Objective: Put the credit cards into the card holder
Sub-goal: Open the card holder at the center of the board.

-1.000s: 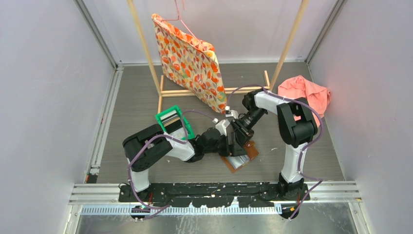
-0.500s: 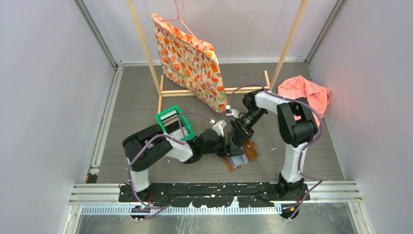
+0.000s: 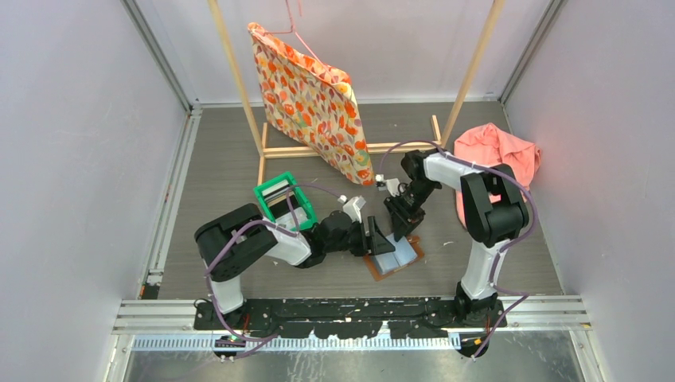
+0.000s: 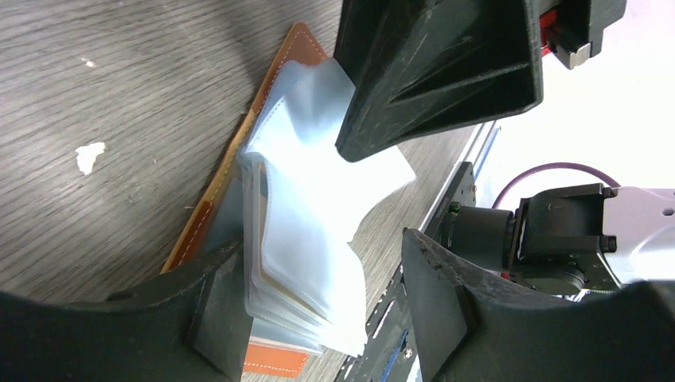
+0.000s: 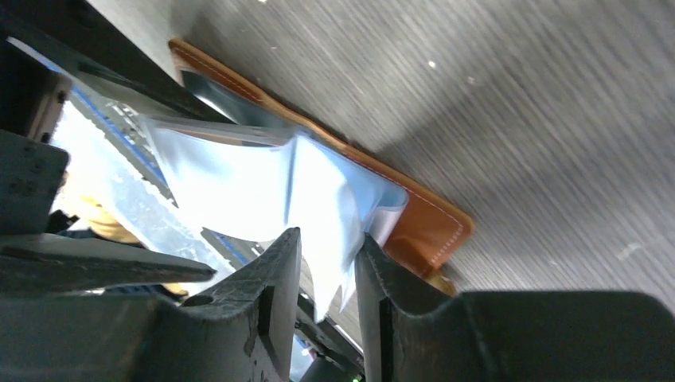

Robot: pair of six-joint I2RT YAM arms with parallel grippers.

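**A:** What sort of room is it?

**B:** A small booth. There are pale walls (image 3: 72, 159) on three sides and a grey wood-grain tabletop (image 3: 231, 159). A wooden rack (image 3: 350, 149) stands at the back with a flowery cloth (image 3: 310, 103) hanging from a pink hanger (image 3: 298, 40). A pink rag (image 3: 497, 147) lies crumpled at the far right.

**A:** And the card holder?

**B:** The card holder (image 3: 396, 256) is on the near half of the tabletop, a little right of middle, with both arms bent in over it. It lies open and flat with the brown leather underneath. Its long axis is slanted, running from near-left to far-right. The clear sleeves (image 4: 318, 183) inside fan upward.

**A:** What is the left claw doing?

**B:** The left claw (image 4: 322, 247) is released, with its fingers spread wide on either side of the sleeve stack. One finger is right against the stack's edge.

**A:** And the right one?

**B:** The right claw (image 5: 328, 239) comes down from the far side, tips at the sleeves. Its fingers stand a narrow gap apart with one clear leaf hanging between them, so it looks unclenched.

**A:** Where are the credit cards?

**B:** The credit cards (image 3: 278, 193) seem to be the flat stack standing in the green bin (image 3: 260, 192). The bin sits just behind the left arm's elbow, apart from the holder. They are too small to make out their colours properly.
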